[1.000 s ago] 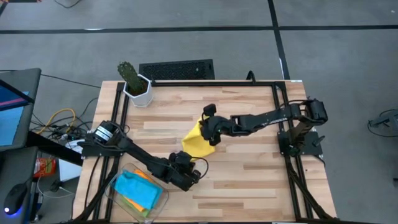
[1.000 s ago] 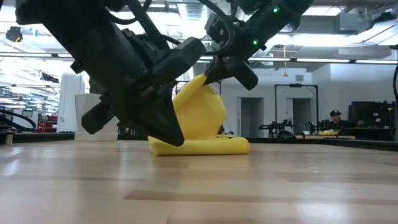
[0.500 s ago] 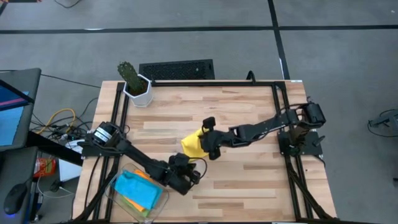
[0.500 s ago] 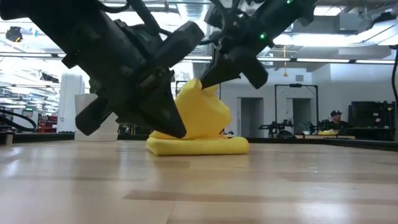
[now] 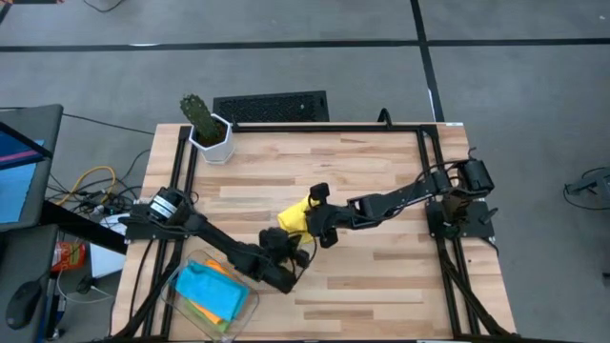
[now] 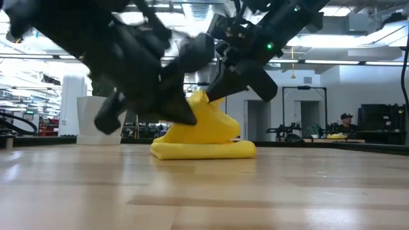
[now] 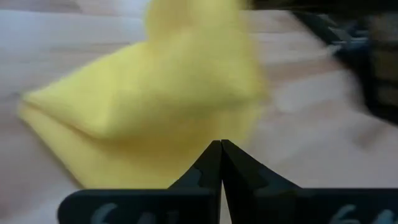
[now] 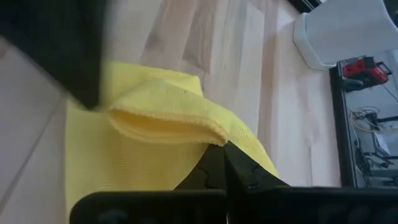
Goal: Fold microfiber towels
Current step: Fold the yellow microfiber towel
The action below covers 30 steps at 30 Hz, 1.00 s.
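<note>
A yellow towel [image 5: 294, 218] lies mid-table. Its folded lower layers [image 6: 204, 150] rest flat on the wood, and one part [image 6: 203, 105] rises to a peak. My right gripper [image 8: 221, 148] is shut on that raised part, reaching in from the table's right [image 5: 315, 221]. On the towel's near side, my left gripper [image 7: 221, 147] is shut, its tips pointing at the cloth [image 6: 189, 119]. Whether the left tips touch the towel, I cannot tell. My right gripper pinches a hemmed, doubled-over edge [image 8: 198, 133] of the yellow towel between its two fingers. It slants down from the table's right side. The held part stands up above the rest of the towel, whose lower layers lie on the table.
A cactus in a white pot [image 5: 207, 130] stands at the far left corner, with a black grille [image 5: 272, 106] beyond the far edge. A clear bin [image 5: 212, 293] with blue and orange towels sits at the near left, under my left arm. Bare wood lies to the right.
My right gripper has moved toward the table's near edge and down, carrying the towel's raised part over the lying layers. The peak is lower and less yellow shows from above. My left gripper has rolled at the wrist and its tips now sit higher against the towel.
</note>
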Motion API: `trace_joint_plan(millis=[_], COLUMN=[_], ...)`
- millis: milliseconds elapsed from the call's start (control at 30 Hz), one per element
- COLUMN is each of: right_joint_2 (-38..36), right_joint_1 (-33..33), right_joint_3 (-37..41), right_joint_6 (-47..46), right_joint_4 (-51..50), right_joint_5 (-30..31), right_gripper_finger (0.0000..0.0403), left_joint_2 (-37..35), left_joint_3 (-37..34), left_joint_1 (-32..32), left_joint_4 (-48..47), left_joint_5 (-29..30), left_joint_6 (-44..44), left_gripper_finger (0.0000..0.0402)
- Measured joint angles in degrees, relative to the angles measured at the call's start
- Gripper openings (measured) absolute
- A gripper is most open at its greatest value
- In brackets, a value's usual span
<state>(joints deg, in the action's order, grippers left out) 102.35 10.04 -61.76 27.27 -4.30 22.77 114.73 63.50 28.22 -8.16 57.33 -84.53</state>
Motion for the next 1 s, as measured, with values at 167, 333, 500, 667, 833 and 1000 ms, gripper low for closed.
trace_joint_plan(millis=[167, 333, 500, 667, 833, 1000], right_joint_2=[0.00, 0.00, -0.01, -0.02, -0.02, 0.73], right_joint_1=[0.20, -0.24, -3.53, -6.83, -8.09, -6.55], right_joint_3=[0.00, 0.00, 0.00, 0.00, 0.00, -0.02], right_joint_6=[-0.31, 0.61, 5.78, 5.33, 5.92, 2.98], right_joint_4=[-0.41, -0.87, 4.49, 7.21, 12.70, 11.76], right_joint_5=[-0.14, 0.34, 4.00, 6.83, 9.18, 7.08], right_gripper_finger=[0.0006, 0.0006, 0.0006, 0.0006, 0.0006, 0.0006], left_joint_2=[3.80, 5.12, 5.12, 5.12, 5.12, 5.12], left_joint_3=[-0.17, -0.13, -0.13, -0.13, -0.11, -0.11], left_joint_1=[-3.53, -4.45, -3.98, -3.46, -3.05, -3.03], left_joint_4=[3.16, 5.47, 5.39, 5.95, 7.91, 8.30], left_joint_5=[-3.90, -6.97, -8.47, -9.59, -11.60, -11.66], left_joint_6=[2.53, 4.08, 4.31, 4.14, 6.07, 6.11], left_gripper_finger=[0.0000, 0.0000, 0.0000, 0.0000, 0.0000, 0.0000])
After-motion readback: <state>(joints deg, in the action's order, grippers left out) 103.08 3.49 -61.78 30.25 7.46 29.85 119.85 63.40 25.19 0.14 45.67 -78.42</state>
